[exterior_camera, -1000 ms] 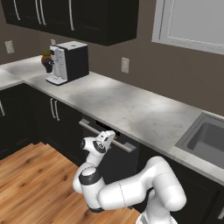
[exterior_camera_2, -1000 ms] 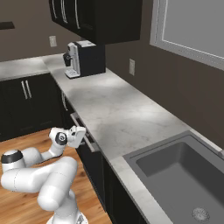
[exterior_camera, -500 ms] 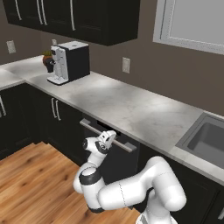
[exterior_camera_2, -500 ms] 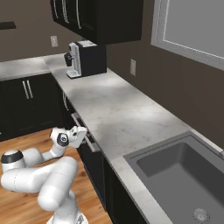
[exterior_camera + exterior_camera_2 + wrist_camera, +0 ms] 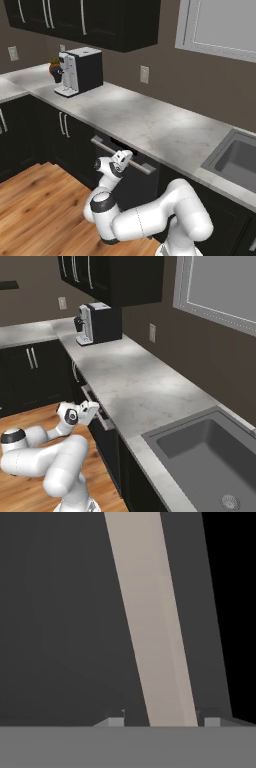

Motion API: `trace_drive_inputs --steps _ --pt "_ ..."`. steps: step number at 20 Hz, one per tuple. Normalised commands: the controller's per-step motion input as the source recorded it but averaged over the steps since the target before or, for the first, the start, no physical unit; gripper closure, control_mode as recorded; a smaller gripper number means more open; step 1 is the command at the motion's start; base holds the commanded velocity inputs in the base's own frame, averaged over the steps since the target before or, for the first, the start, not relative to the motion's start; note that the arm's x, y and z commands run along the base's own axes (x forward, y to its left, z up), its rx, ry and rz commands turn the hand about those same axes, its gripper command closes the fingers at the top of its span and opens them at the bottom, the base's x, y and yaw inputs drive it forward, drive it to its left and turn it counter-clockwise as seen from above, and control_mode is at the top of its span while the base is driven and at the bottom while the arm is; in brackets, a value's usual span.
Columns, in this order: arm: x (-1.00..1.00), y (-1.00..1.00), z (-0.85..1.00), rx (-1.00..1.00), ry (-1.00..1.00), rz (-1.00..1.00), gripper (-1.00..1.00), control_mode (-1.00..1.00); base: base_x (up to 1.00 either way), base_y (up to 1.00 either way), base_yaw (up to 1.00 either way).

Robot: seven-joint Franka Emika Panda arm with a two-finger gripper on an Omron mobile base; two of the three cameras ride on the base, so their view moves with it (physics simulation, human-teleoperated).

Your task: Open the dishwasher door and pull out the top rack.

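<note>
Left base view: the gripper [image 5: 125, 161] sits on the silver bar handle [image 5: 123, 155] of the dishwasher door [image 5: 131, 176], at about 9 o'clock from the sink [image 5: 235, 161]. A second ago the jaws stood wide; they still have to close on the bar before pulling can begin.

Right base view: the gripper [image 5: 89, 410] meets the door's top edge under the counter [image 5: 130, 386]. The door [image 5: 102, 436] is still shut, flat and black.

Hand view: the pale handle [image 5: 150, 627] runs from 12 to 6 o'clock between the fingertips [image 5: 116, 722].
</note>
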Motion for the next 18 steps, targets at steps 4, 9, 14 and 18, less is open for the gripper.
trace_drive_inputs --steps 4,9,14,18 --pt "-0.64 0.55 -1.0 0.0 0.0 -0.02 1.0 -1.0 0.0 0.0 0.0" --pt "-0.69 0.62 -1.0 0.0 0.0 -0.03 1.0 -1.0 0.0 0.0 0.0" --pt "-0.64 0.64 -1.0 0.0 0.02 -0.03 1.0 -1.0 0.0 0.0 0.0" --pt "-0.62 0.67 -1.0 0.0 0.01 -0.02 1.0 -1.0 0.0 0.0 0.0"
